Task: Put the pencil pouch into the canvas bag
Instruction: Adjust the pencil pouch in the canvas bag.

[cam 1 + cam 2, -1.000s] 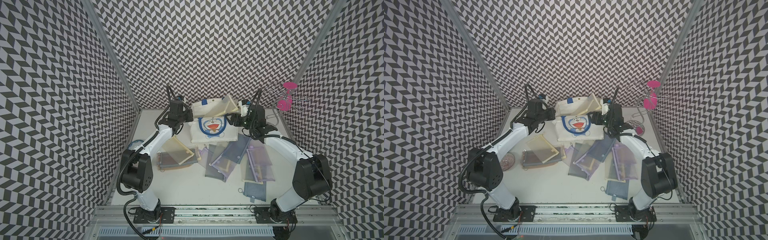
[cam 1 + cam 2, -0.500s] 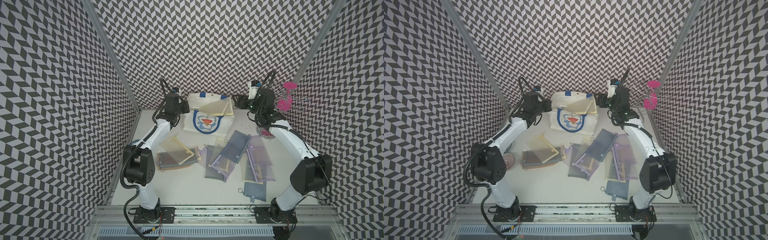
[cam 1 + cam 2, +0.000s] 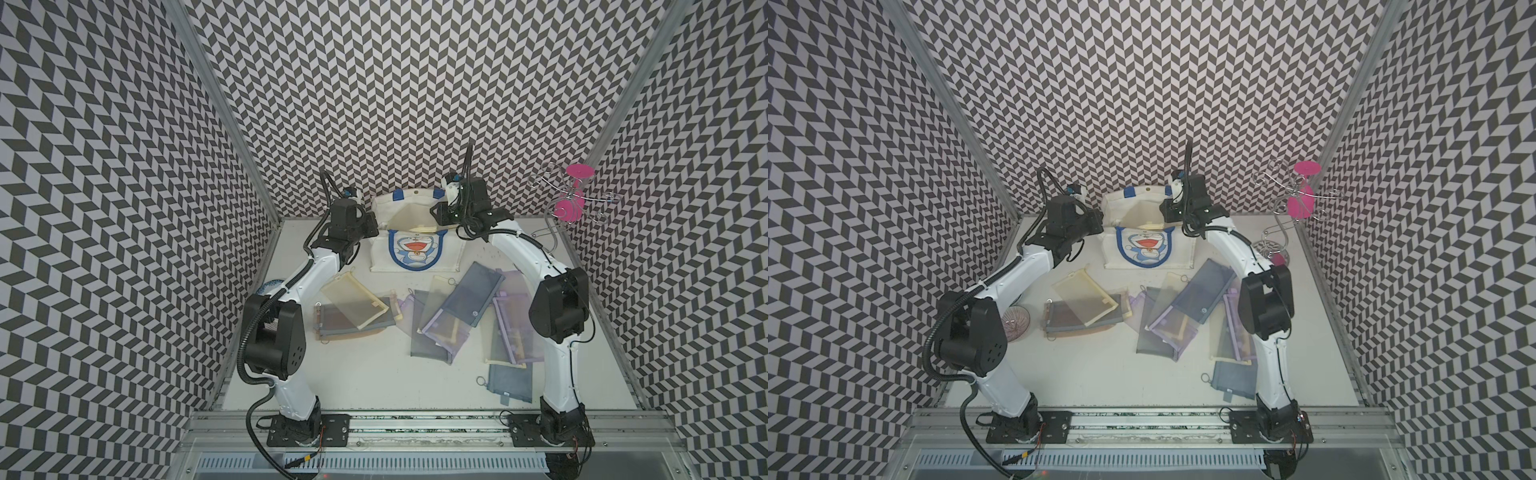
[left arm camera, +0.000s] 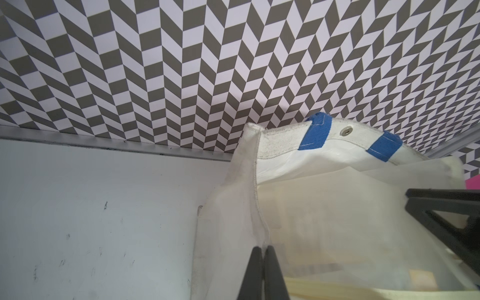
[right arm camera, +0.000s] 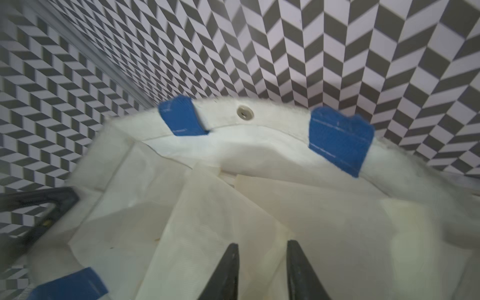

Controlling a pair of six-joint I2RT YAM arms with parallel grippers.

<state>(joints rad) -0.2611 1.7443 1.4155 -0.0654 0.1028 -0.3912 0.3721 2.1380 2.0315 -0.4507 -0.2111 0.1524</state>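
Canvas bag, boxy, cream, translucent yellowish mesh pencil pouch inside

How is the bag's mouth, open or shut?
Open: the bag gapes wide in both wrist views, the left pincer pinches its edge, and a cream pouch sits inside.

Fingers over pouch, seemingly inside bag
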